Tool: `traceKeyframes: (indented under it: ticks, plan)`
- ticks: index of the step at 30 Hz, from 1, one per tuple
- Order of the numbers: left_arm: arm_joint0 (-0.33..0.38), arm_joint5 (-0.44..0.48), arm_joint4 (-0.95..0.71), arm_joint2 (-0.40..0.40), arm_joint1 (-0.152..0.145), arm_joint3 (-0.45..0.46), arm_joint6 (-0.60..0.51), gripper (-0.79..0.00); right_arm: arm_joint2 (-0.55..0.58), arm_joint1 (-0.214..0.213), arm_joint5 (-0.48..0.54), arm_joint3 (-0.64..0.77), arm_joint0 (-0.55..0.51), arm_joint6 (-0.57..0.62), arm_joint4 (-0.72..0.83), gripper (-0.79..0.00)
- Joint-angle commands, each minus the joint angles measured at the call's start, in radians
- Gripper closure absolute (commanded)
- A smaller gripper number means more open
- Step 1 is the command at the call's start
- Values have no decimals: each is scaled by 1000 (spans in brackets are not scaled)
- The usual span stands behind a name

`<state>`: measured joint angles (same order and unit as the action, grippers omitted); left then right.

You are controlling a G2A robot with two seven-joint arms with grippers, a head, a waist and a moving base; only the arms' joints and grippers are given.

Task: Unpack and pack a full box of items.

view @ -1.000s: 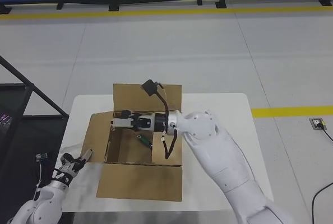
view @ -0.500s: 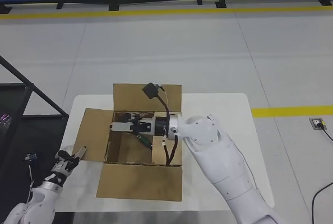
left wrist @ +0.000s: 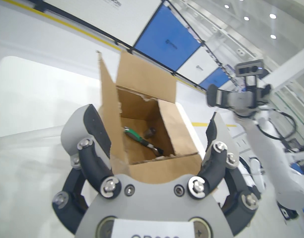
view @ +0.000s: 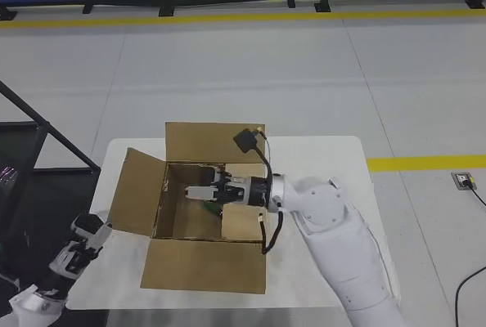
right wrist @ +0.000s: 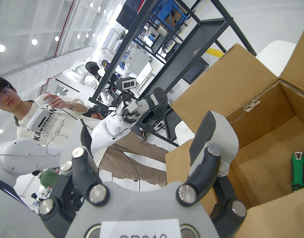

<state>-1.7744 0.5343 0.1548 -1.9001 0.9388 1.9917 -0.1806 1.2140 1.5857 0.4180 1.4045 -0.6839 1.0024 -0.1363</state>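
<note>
An open cardboard box (view: 214, 141) stands mid-table with three flaps spread and the right one folded in. On its floor lie a green-handled tool (left wrist: 135, 137) (right wrist: 297, 172) (view: 213, 207) and a small dark round object (left wrist: 149, 132). My right gripper (view: 198, 192) (right wrist: 145, 122) hangs open over the box's opening, holding nothing; it also shows far off in the left wrist view (left wrist: 216, 97). By the table's front left corner, my left gripper (view: 92, 230) (left wrist: 152, 117) is open and empty, facing the box's left flap (view: 137, 192) from a short way off.
The white table (view: 325, 163) has bare room right of the box. A black metal rack (view: 14, 163) stands just left of the table. The front flap (view: 202, 266) lies flat toward the table's near edge.
The left flap has swung outward. My left gripper drew back from it toward the table's front left corner. My right gripper shifted rightward over the box.
</note>
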Motion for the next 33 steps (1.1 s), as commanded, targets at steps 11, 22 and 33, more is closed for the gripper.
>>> traceKeyframes:
  ticks: [11, 22, 33]
  plan:
    - [376, -238, -11, 399, -3, 17, -345, -785, 212, -69, 54, 423, -485, -73, -55, -785]
    - [573, -430, -18, 615, 31, -91, -328, -785, 281, -91, 68, 480, -603, -89, -46, -785]
    - [646, -511, -145, 649, 48, -230, -373, -785, 267, -99, 55, 446, -566, -139, -5, -785]
